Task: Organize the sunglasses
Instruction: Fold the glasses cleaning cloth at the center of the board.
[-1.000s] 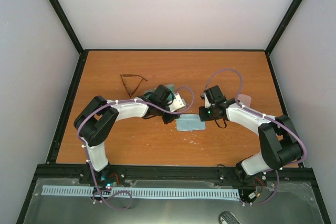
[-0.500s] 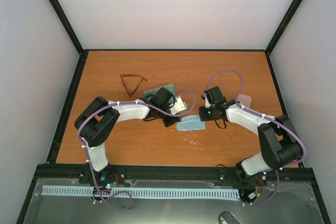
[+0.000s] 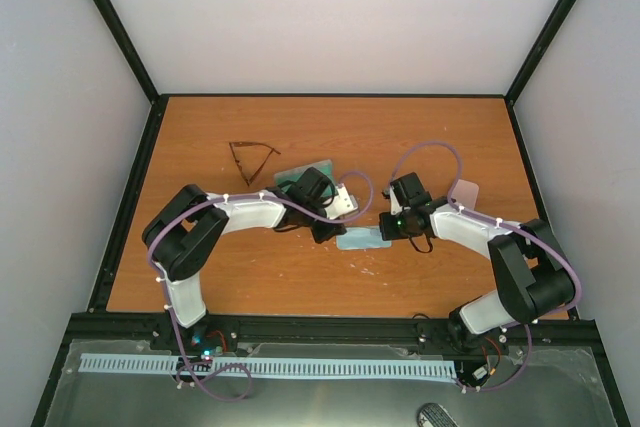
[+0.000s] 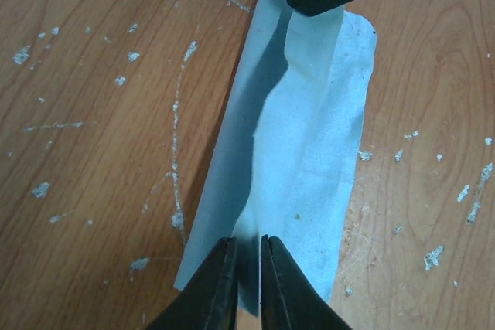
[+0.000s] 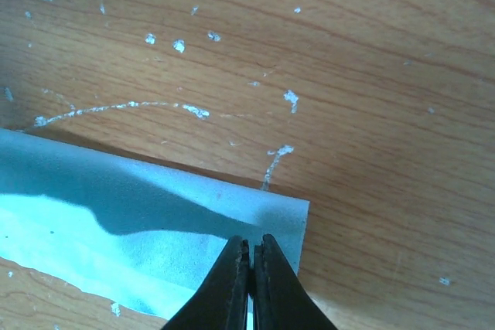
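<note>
The right claw point(image 5: 251, 256) is clenched, its tips pressed together on one short end of a light blue cloth point(image 4: 309, 129). The left claw point(image 4: 246, 268) stands at the opposite end with a thin slit between its tips and fabric showing in the slit. Whether it grips the cloth or merely straddles it I cannot tell.

The dark brown sunglasses point(image 3: 252, 159) rest toward the far left of the wooden table point(image 3: 420, 137), well apart from both claws and touched by neither. Just beside them, an open sunglasses case with a blue-green inside point(image 3: 300, 169) lies partly under the left arm. The light blue cloth stretches as a narrow strip between the two claws, near the table's middle.
</note>
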Action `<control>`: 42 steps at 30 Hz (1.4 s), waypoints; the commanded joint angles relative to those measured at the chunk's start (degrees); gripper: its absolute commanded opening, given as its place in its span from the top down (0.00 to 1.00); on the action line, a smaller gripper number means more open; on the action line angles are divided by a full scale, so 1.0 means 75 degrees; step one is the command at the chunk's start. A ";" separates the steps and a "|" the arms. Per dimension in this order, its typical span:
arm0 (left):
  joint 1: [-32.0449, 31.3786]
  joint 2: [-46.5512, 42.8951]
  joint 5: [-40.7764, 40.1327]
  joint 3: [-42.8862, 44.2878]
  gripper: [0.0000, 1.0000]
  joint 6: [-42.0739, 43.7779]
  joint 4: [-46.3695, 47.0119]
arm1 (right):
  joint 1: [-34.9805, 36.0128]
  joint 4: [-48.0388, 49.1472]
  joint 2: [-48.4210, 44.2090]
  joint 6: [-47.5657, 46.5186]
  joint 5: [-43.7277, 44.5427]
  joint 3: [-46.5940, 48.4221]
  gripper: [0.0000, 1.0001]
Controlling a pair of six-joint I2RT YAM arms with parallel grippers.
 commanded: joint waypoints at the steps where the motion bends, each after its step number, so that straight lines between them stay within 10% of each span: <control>1: -0.0129 -0.0216 0.0095 -0.0053 0.90 -0.0107 0.0062 | 0.0051 0.0150 -0.0052 0.0091 -0.0152 -0.0089 0.95; 18: -0.0351 -0.0388 0.0207 -0.0258 0.88 -0.0124 0.0080 | 0.0056 -0.0209 -0.0940 0.0420 -0.0283 -0.0226 0.76; 24: -0.0349 -0.0620 0.0087 -0.0322 0.68 -0.0146 0.0085 | 0.0052 -0.0363 -0.1361 0.0532 0.0096 -0.0151 0.58; 42: 0.0115 -0.0342 -0.0208 -0.0134 0.66 -0.0285 0.0419 | 0.0052 -0.0081 0.0484 0.0080 0.0643 0.0315 0.50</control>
